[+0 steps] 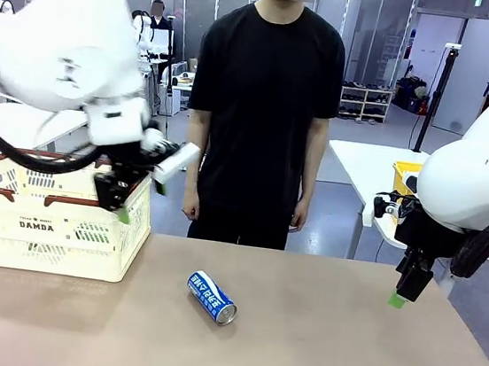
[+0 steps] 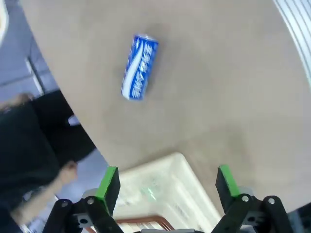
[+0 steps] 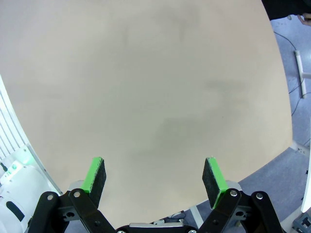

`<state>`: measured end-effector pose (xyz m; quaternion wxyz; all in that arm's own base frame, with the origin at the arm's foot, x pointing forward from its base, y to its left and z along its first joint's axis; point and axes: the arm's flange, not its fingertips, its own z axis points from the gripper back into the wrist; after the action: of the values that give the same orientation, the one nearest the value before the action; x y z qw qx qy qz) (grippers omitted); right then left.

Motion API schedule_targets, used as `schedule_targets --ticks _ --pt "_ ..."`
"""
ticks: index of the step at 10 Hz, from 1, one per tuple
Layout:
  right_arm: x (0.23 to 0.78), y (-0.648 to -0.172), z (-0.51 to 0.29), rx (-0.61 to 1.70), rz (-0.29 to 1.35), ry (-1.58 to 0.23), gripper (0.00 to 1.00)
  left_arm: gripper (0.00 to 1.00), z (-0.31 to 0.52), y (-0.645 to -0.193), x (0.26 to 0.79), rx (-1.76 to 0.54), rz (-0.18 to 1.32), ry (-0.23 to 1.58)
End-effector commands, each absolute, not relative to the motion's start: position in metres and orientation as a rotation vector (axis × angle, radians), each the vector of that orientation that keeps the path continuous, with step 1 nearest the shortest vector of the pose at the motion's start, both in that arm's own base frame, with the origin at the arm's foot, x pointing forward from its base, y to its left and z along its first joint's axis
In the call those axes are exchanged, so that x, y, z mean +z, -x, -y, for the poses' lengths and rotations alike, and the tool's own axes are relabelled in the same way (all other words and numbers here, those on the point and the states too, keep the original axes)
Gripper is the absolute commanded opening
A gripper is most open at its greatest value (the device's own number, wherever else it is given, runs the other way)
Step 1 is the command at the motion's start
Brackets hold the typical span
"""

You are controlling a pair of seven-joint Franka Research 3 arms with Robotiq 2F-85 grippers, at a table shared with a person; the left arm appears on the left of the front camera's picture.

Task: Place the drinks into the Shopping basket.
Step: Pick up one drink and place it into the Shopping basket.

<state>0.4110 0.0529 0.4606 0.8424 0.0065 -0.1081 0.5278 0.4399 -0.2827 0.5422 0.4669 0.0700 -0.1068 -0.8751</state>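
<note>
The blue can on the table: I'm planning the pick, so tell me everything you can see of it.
The blue can is a slim metal drink can, blue with white swirls and lettering and a silver end. It lies on its side on the tan table, near the middle, its silver end turned toward the robot's side and slightly right. It looks undented. Nothing touches it but the tabletop; it lies outside the basket.
</note>
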Motion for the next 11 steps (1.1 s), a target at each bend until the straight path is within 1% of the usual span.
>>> schedule_targets --ticks 1,3,5,7,9,10,11 --pt "0.461 -0.411 -0.052 1.115 0.225 -0.014 1.0 1.0 0.315 -0.47 0.532 -2.289 0.27 -0.182" --pt "0.461 -0.411 -0.052 1.115 0.225 -0.014 1.0 1.0 0.357 -0.47 0.517 -2.373 0.227 -0.07" --pt "0.461 -0.411 -0.052 1.115 0.225 -0.014 1.0 1.0 0.384 -0.478 0.497 -2.437 0.197 -0.048" --pt "0.461 -0.411 -0.052 1.115 0.225 -0.014 1.0 1.0 0.398 -0.481 0.483 -2.43 0.147 -0.036" --pt "0.461 -0.411 -0.052 1.115 0.225 -0.014 1.0 1.0 0.401 -0.481 0.479 -2.401 0.11 -0.093" --pt "0.461 -0.411 -0.052 1.115 0.225 -0.014 1.0 1.0 0.399 -0.477 0.472 -2.426 0.172 -0.036" --pt "0.461 -0.411 -0.052 1.115 0.225 -0.014 1.0 1.0 0.399 -0.477 0.472 -2.426 0.172 -0.036"
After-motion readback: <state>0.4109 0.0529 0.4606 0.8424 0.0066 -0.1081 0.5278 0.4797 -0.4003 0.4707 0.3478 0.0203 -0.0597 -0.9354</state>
